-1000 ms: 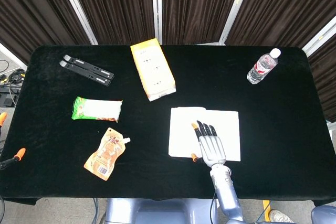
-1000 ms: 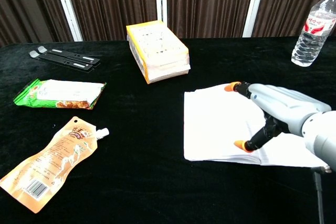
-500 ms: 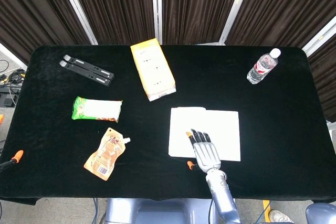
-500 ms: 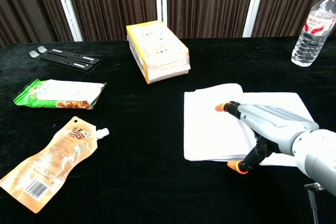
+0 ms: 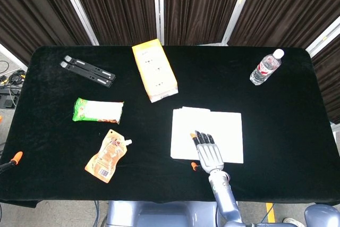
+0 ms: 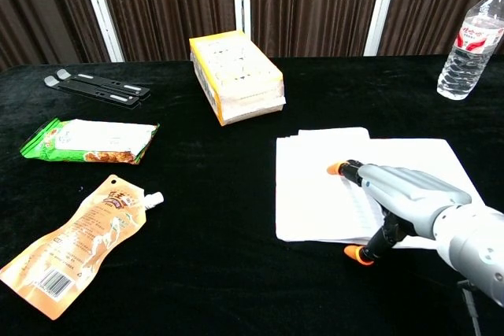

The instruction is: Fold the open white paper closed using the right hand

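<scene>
The white paper (image 5: 212, 125) (image 6: 315, 171) lies flat on the black table, right of centre near the front edge, with a slightly raised sheet at its top left. My right hand (image 5: 208, 150) (image 6: 398, 198) rests palm-down on the paper's front middle, fingers stretched forward and apart, holding nothing. Its thumb tip hangs just past the paper's front edge. My left hand shows only at the left edge of the head view.
A yellow box (image 5: 154, 69) stands behind the paper. A water bottle (image 5: 265, 68) is at the back right. A green packet (image 5: 98, 110), an orange pouch (image 5: 108, 156) and black bars (image 5: 88, 70) lie to the left.
My right hand slid back toward the front edge of the paper, then held nearly still. The raised sheet at the paper's top has shifted slightly right.
</scene>
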You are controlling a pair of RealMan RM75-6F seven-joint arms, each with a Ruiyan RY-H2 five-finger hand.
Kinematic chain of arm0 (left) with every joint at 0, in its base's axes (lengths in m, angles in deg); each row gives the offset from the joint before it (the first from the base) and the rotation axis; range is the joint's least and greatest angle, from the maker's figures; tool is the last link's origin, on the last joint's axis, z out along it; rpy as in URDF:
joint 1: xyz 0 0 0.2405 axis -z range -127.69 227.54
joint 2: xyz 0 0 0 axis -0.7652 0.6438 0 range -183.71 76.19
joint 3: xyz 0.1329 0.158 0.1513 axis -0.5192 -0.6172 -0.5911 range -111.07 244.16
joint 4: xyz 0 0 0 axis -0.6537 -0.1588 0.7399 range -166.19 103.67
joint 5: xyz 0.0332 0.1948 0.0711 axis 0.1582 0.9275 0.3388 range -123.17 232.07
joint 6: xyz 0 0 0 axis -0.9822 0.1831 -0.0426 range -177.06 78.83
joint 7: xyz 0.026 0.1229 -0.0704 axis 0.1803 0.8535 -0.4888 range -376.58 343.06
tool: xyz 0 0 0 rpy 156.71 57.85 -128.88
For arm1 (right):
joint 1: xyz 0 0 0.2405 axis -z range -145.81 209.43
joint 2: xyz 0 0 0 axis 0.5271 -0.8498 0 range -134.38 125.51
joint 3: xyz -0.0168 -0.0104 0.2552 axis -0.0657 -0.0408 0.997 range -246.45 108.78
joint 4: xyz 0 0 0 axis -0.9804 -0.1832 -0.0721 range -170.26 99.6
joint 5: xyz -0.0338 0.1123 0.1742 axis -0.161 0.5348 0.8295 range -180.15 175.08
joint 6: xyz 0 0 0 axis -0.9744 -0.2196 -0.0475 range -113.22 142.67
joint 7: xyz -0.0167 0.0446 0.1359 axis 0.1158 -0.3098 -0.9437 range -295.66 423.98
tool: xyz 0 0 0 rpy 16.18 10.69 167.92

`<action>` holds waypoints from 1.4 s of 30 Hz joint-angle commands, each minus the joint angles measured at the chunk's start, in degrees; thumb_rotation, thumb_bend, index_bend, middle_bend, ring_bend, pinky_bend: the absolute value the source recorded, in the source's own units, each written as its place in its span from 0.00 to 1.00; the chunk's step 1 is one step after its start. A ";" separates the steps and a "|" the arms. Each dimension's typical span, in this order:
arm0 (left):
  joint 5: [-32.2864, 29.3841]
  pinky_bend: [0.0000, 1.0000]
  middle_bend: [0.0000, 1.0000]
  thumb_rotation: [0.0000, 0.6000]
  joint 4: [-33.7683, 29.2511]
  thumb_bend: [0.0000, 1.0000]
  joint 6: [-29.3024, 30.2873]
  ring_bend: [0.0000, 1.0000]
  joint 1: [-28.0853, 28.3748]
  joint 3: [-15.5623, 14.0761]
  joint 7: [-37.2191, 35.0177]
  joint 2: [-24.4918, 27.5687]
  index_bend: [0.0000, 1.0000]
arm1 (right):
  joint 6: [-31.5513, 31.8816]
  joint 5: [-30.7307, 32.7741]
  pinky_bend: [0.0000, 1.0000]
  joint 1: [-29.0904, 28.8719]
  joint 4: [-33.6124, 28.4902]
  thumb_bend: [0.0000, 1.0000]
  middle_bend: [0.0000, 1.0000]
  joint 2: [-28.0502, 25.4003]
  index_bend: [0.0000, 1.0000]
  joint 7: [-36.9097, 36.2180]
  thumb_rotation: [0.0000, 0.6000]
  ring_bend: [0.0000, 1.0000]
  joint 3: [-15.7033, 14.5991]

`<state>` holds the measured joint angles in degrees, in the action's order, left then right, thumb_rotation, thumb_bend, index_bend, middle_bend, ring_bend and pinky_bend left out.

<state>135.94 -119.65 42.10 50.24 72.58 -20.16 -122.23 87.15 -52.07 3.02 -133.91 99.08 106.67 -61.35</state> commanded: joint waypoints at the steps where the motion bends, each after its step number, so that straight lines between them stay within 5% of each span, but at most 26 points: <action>1: -0.11 0.00 0.00 1.00 0.05 0.21 0.00 0.00 -0.02 0.08 -0.02 -0.05 0.00 | -0.16 -1.00 0.00 -0.14 1.43 0.17 0.00 0.65 0.00 -0.88 1.00 0.00 -0.22; 11: -1.08 0.00 0.00 1.00 0.55 0.21 -0.39 0.00 -0.05 0.53 -0.39 -0.33 0.00 | 1.21 -9.39 0.00 1.28 9.48 0.16 0.00 4.19 0.00 -8.59 1.00 0.00 -1.83; 22: -1.48 0.00 0.00 1.00 0.98 0.21 -0.52 0.00 -0.20 0.75 -0.87 -0.35 0.00 | 0.85 -10.58 0.00 2.48 10.16 0.15 0.00 5.16 0.00 -8.39 1.00 0.00 -2.63; 29: -1.38 0.00 0.00 1.00 1.07 0.21 -0.19 0.00 -0.31 0.90 -1.23 -0.46 0.00 | 1.29 -13.15 0.00 2.97 15.75 0.15 0.00 7.69 0.00 -9.96 1.00 0.00 -2.67; 36: -1.26 0.00 0.00 1.00 1.39 0.21 -0.09 0.00 -0.33 0.96 -1.49 -0.72 0.00 | 6.61 -21.44 0.00 4.08 24.52 0.16 0.00 11.98 0.00 -16.28 1.00 0.00 -2.83; 42: -1.10 0.00 0.00 1.00 1.46 0.21 0.27 0.00 -0.47 1.02 -1.68 -0.83 0.00 | 11.79 -26.09 0.00 5.55 29.48 0.26 0.00 14.54 0.00 -21.42 1.00 0.00 -1.46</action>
<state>134.84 -118.19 42.38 49.77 73.60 -21.84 -123.06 98.14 -77.31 7.99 -105.27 112.85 86.13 -63.28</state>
